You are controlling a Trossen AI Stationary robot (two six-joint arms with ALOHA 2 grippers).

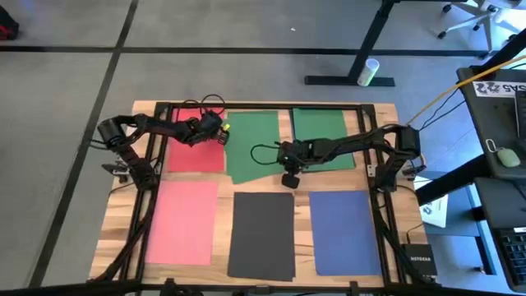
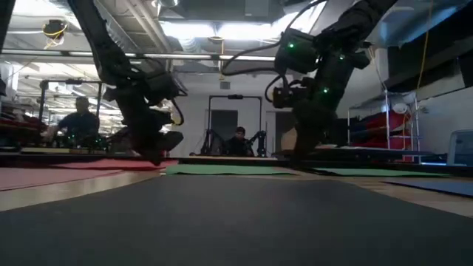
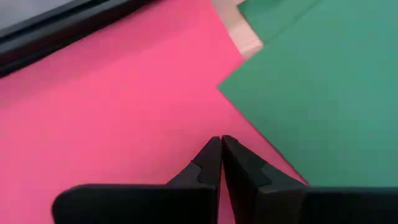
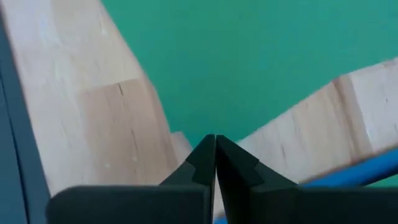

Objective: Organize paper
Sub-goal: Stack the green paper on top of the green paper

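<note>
Six coloured sheets on wooden table (image 1: 386,123). Far row: red sheet (image 1: 185,152) at left, large green sheet (image 1: 251,152) in middle, second green sheet (image 1: 320,127) at right. Near row: pink sheet (image 1: 182,222), dark grey sheet (image 1: 261,234), blue sheet (image 1: 345,230), each lying apart from its neighbours.

Left gripper (image 1: 222,131) low over right edge of red sheet, just beside large green sheet; fingers (image 3: 211,163) pressed together, nothing between them. Green corner overlaps red sheet here in left wrist view.

Right gripper (image 1: 286,158) low at near edge of green sheets, between the two; fingers (image 4: 208,158) pressed together, tips at green edge. Cannot tell whether paper is pinched. Bare wood on both sides of that edge, strip of blue at frame corner.

Low view: both arms down at table level, seated people in room behind.
</note>
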